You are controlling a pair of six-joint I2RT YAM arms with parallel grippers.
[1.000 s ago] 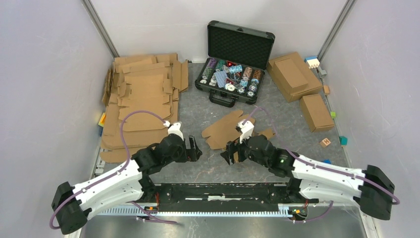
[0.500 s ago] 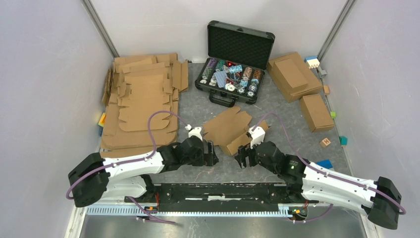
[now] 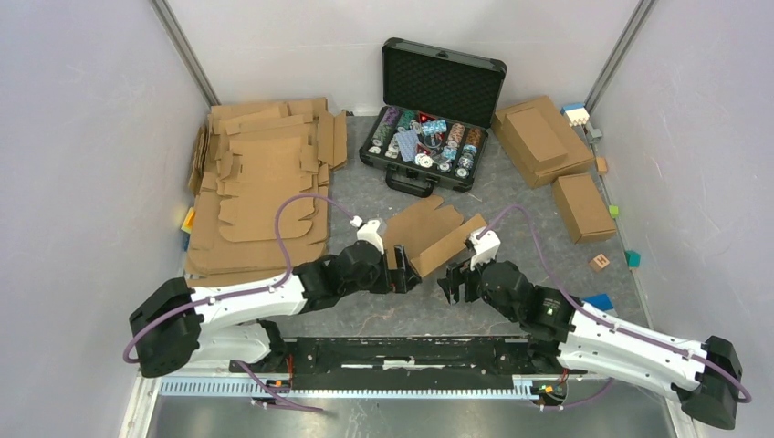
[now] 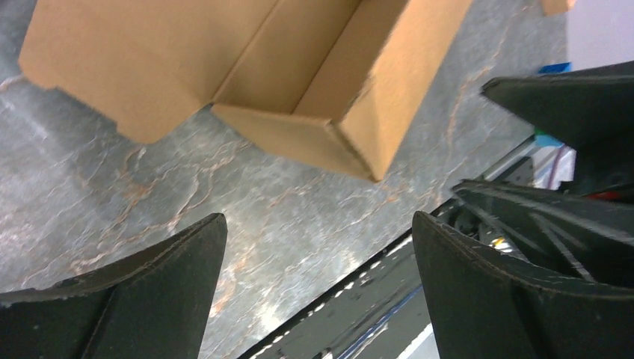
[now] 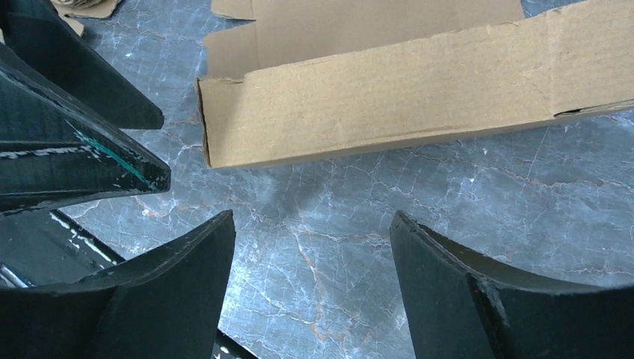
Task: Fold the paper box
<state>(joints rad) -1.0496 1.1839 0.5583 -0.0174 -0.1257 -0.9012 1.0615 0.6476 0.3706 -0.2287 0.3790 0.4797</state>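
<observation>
ok so far left of the counter [image 3: 365,196] there's a big messy pile of flat cardboard blanks [image 3: 265,182] overlapping each other, running along the wall

then the left arm [image 3: 246,297] reaches in low across the counter toward the middle. Its jaws are spread wide apart with nothing in them, and from the left wrist cam the near corner of the paper box [image 4: 299,75] sits just ahead of the fingertips [image 4: 134,299], not touching

the paper box [image 3: 424,228] itself is mid counter, right between the two arm tips, in front of the open black case [image 3: 434,119] full of chips. It's half folded: base flat on the grey marbled surface, one long wall standing up along the near right side [image 5: 389,97]

the right arm [image 3: 621,342] comes in from the other side, jaws also apart and holding nothing, with that raised wall just beyond the tips

further right, two closed cardboard boxes, a wide one [image 3: 538,137] and a smaller one [image 3: 582,205], plus a few little coloured blocks [image 3: 600,262] near the wall
</observation>
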